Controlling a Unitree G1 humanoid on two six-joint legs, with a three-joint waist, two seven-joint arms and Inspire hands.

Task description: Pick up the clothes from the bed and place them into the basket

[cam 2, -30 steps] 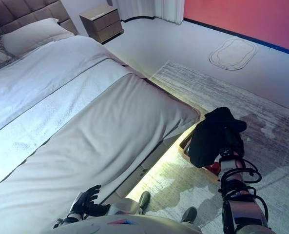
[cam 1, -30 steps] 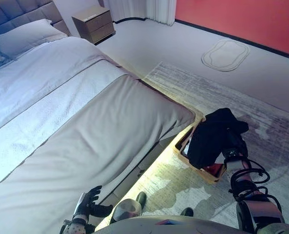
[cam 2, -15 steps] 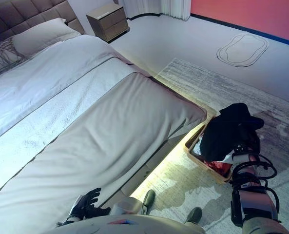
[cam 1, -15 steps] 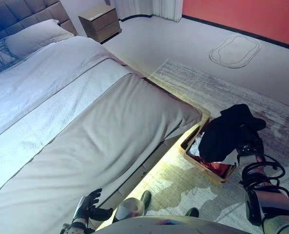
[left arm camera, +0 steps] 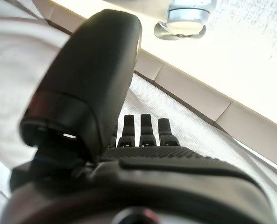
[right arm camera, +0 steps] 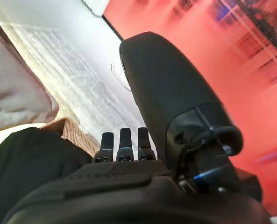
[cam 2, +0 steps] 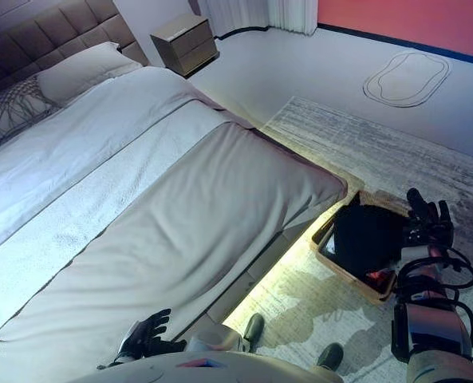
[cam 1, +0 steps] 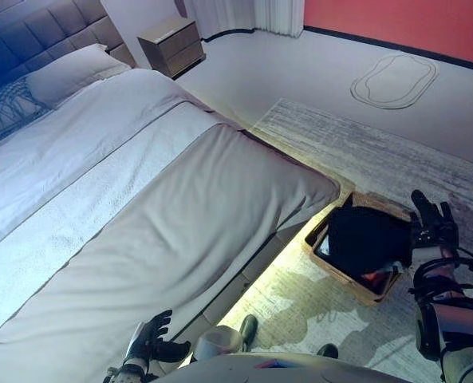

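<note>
A black garment point(cam 1: 364, 239) lies in the wicker basket point(cam 1: 341, 272) on the rug beside the bed's foot corner, over red and white cloth. My right hand point(cam 1: 432, 226) is open with fingers straight, just right of the basket and above its rim, holding nothing. The right wrist view shows its fingers point(right arm camera: 121, 144) straight past the black garment point(right arm camera: 31, 163) and the basket rim point(right arm camera: 68, 128). My left hand point(cam 1: 152, 341) is open and empty, low beside the bed's near edge. The bed point(cam 1: 164, 207) has a grey cover with no clothes on it.
A pillow point(cam 1: 68, 72) and a patterned cushion point(cam 1: 9, 112) lie at the headboard. A wooden nightstand point(cam 1: 172, 44) stands beyond the bed. A grey rug point(cam 1: 396, 159) covers the floor, with a small oval mat point(cam 1: 394, 80) near the red wall.
My right hand has let go of the black garment, which dropped into the basket. The hand opened and moved to the basket's right side. The camera has also shifted.
</note>
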